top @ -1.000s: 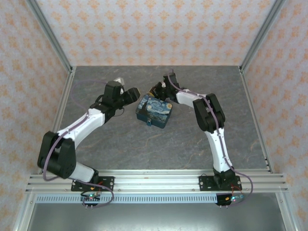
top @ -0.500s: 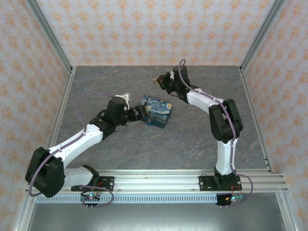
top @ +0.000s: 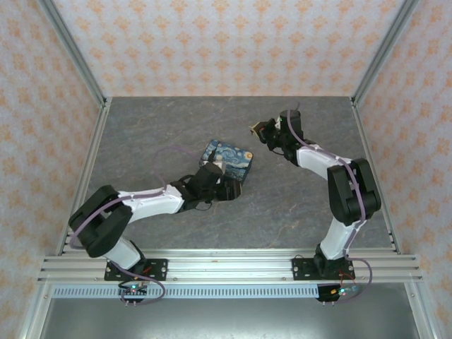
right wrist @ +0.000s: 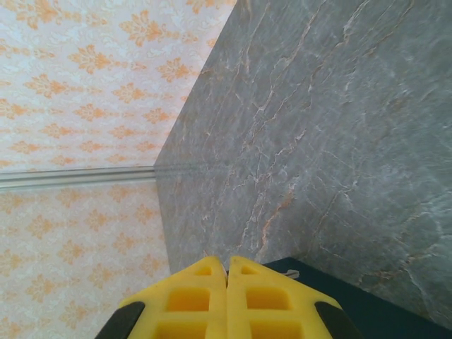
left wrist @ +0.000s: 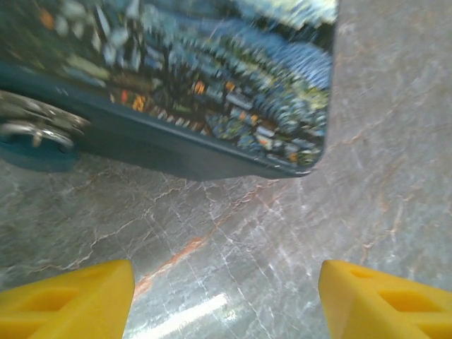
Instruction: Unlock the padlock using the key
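Padlock (left wrist: 32, 141) — small, hard metal, likely slick — sits at the box's (left wrist: 212, 85) edge; best pinched across its body. Left end effector (left wrist: 226, 300) gapes; right end effector (right wrist: 227, 296) pinched closed.

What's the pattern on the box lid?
The box lid has a Starry Night-style print: blue swirls with yellow. It shows best in the top external view.

Glossy printed case (left wrist: 212, 92), shiny metal fitting (left wrist: 35, 129), smooth, faintly glossy stone-look tabletop (left wrist: 296, 226).
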Robot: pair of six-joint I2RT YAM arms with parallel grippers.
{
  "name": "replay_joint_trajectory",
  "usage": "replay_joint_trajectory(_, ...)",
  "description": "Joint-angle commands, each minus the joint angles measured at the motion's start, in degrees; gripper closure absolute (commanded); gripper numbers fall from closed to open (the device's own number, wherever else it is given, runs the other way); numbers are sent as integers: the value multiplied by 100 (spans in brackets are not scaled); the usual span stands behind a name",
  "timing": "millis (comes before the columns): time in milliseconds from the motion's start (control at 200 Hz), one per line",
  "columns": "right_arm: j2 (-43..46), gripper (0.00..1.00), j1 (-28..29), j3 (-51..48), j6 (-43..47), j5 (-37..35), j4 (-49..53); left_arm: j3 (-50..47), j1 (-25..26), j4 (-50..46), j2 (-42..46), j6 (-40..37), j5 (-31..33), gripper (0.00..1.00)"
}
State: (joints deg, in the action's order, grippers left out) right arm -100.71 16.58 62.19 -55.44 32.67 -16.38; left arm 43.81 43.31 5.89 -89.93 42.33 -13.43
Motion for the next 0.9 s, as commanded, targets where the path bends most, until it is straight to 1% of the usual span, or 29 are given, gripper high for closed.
replay_joint_trajectory(0,397,100,-129,-221,6,122,-287,315,119,500,-287,153,418,30)
replay_joint_trajectory(210,561,100,-250,-396,59,318,-227,904,223,599,-879,179,551,30)
replay_joint_trajectory(555,534,100,-271,-487,24,407,-330,1830,249,608,-1588,195,375,30)
replay_joint_trajectory(701,502,100,-269,-440,24,438,-337,1765,257,709,-1376,214,314,30)
replay_joint_trajectory(821,489,100,-272,-397,-39,498,-378,1307,269,751,-781,180,416,29)
replay_joint_trajectory(896,449,100,-256,-383,-127,525,-471,1063,258,529,-392,5,600,29)
